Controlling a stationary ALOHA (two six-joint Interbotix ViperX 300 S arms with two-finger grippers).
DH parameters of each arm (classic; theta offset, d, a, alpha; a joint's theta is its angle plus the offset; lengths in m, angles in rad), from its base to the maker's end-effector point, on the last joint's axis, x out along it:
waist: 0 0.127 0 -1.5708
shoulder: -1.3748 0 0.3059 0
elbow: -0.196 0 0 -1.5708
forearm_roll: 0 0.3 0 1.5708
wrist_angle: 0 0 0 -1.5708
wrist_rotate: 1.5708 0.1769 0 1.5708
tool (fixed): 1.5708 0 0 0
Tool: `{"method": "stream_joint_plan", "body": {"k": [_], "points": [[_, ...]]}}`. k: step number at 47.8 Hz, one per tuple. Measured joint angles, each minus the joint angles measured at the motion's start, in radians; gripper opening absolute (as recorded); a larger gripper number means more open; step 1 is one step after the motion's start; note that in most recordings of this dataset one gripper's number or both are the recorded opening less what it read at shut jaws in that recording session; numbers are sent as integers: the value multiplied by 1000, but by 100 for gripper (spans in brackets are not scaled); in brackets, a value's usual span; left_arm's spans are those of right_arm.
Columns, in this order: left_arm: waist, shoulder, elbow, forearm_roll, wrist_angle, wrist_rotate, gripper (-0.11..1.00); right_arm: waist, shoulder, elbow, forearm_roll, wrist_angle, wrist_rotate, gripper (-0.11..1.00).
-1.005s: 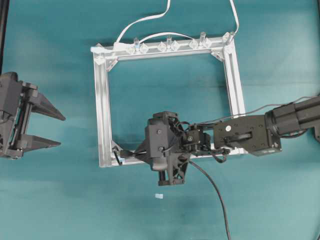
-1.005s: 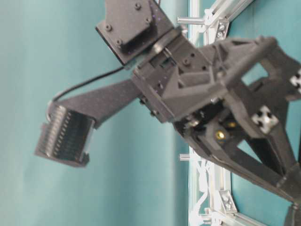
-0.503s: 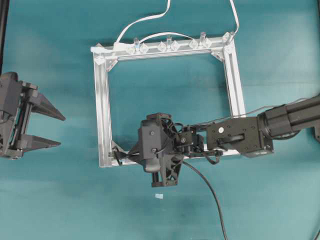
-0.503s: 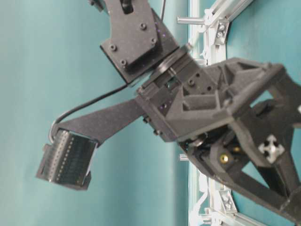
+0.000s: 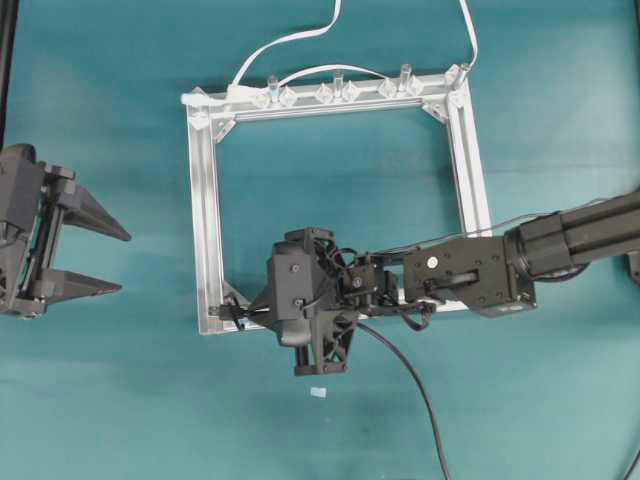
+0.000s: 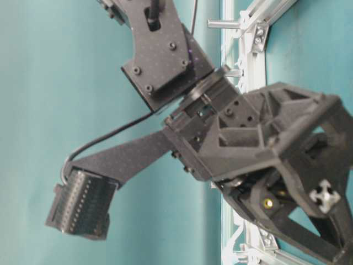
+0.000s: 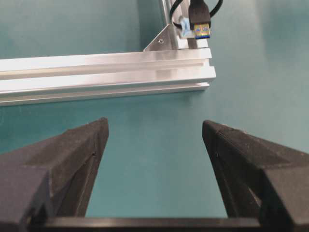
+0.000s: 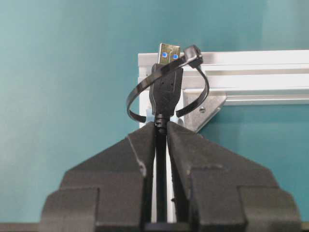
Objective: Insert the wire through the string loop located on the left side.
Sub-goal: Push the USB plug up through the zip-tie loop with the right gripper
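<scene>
Overhead view: square silver frame (image 5: pixel 205 230) lies flat on the teal table (image 5: pixel 100 400). White cable (image 5: pixel 290 40) runs along the frame's far bar, past a row of clear clips (image 5: pixel 335 90). Right gripper (image 5: pixel 240 313) reaches across the frame's near bar to the near-left corner, its arm coming in from the right edge. Black wire (image 5: pixel 415 385) trails from under the wrist toward the bottom edge. Left gripper (image 5: pixel 105 260) sits well apart at the left edge, fingers spread wide, nothing between them. A small pale scrap (image 5: pixel 318 392) lies on the table just below the right wrist.

Table-level view: right arm's wrist housing fills most of the picture, blurred. The ribbed wrist camera (image 6: pixel 81 204) shows low left with its own cable curving up behind it. Frame (image 6: pixel 251 49) runs up the right side behind the arm. Loop cannot be made out here.

Left wrist view: both fingers (image 7: pixel 67 159) of the left gripper (image 7: pixel 154 130) stand far apart over bare table. Frame corner (image 7: pixel 193 72) lies beyond; the wire's plug (image 7: pixel 200 21) with the loop (image 7: pixel 176 14) beside it shows at the top edge.

Right wrist view: right gripper (image 8: pixel 161 128) pinches the wire (image 8: pixel 161 159) just behind its plug (image 8: pixel 166 82), fingers (image 8: pixel 135 159) nearly together. The plug's body sits inside the loop (image 8: pixel 140 92), metal tip past the loop's top, over the frame corner (image 8: pixel 212 72).
</scene>
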Motion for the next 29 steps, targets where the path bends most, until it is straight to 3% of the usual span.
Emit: {"method": "stream_joint_plan", "body": {"k": [29], "points": [[0, 0, 0, 0, 0, 0, 80, 2, 18, -29, 0, 0, 2, 10]]}}
